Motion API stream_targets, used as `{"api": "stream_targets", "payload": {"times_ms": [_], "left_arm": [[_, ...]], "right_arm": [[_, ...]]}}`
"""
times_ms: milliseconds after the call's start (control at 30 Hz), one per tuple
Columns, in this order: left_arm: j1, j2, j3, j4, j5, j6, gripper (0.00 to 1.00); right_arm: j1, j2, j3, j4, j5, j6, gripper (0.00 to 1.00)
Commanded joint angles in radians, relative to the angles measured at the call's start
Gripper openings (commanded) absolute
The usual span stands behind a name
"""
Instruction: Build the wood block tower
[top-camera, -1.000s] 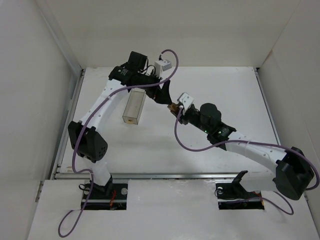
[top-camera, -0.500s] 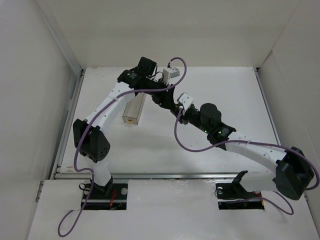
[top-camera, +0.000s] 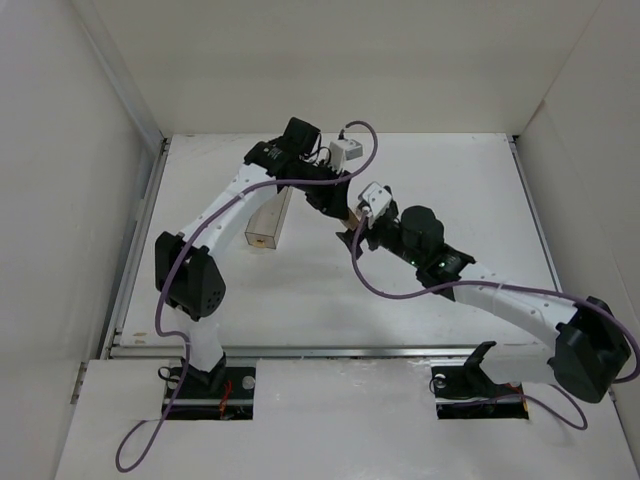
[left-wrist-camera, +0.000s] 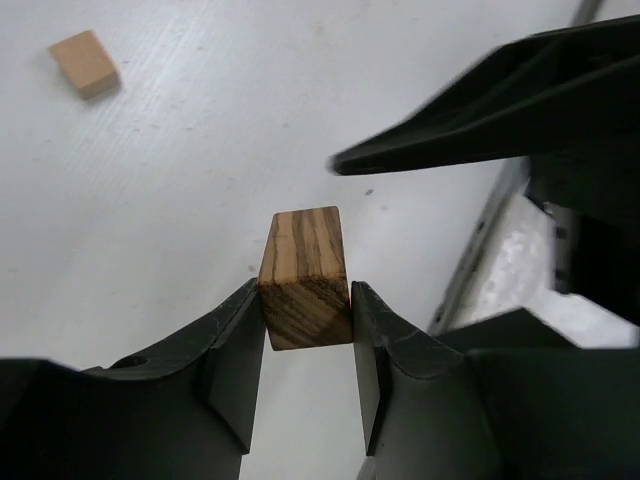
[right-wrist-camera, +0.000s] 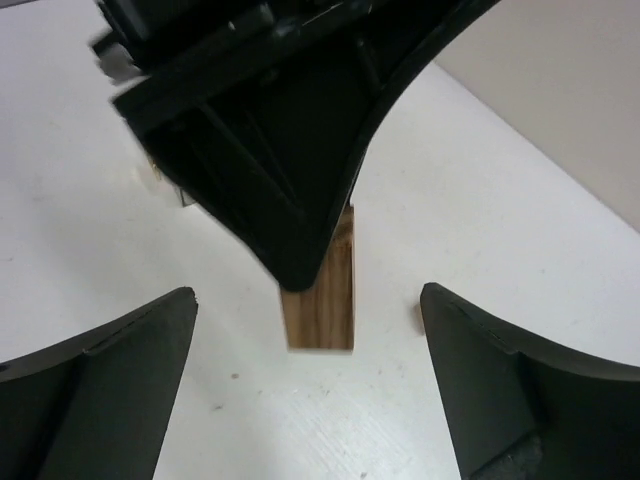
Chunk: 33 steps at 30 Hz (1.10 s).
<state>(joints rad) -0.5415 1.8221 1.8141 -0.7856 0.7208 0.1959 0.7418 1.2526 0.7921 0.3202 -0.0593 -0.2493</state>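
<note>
Moved rightward, left tool (left-wrist-camera: 306, 300) clamps a wood block, flanked by the wide-open right tool (right-wrist-camera: 310, 375).

Overhead view looking down from behind the arms, both wrist cameras close-up — sharing the wood block (left-wrist-camera: 303, 280)

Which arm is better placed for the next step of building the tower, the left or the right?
Left. The left end effector is shut on a wooden block, so it can probably place it next. The right end effector is open and empty, only facing that block.
</note>
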Motion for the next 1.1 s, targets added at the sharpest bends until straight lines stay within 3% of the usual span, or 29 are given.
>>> {"api": "stream_targets", "payload": {"times_ms": [0,167,300,433,600,833,1067], "left_arm": [[0.0,0.023,-0.002,0.068,-0.165,0.079,0.0],[-0.02,0.088,-0.039,0.184,-0.36,0.299,0.0],[-0.089,0.138,-0.059,0.193,-0.411,0.538,0.0],[-0.123,0.181,-0.097,0.194,-0.399,0.684,0.0],[-0.184,0.25,-0.078,0.154,-0.449,0.728,0.0],[-0.202,0.292,-0.078,0.129,-0.426,0.717,0.02],[-0.202,0.292,-0.078,0.138,-0.416,0.705,0.13]], "right_arm": [[-0.015,-0.102,0.021,-0.032,0.026,0.094,1.0],[-0.024,-0.3,-0.042,-0.22,0.036,0.195,1.0],[-0.033,-0.473,-0.042,-0.41,0.108,0.269,1.0],[-0.033,-0.593,0.054,-0.564,0.246,0.284,1.0],[-0.033,-0.674,0.11,-0.599,0.407,0.305,1.0],[-0.033,-0.683,0.11,-0.649,0.426,0.314,1.0],[-0.033,-0.703,0.101,-0.649,0.435,0.314,1.0]]}}
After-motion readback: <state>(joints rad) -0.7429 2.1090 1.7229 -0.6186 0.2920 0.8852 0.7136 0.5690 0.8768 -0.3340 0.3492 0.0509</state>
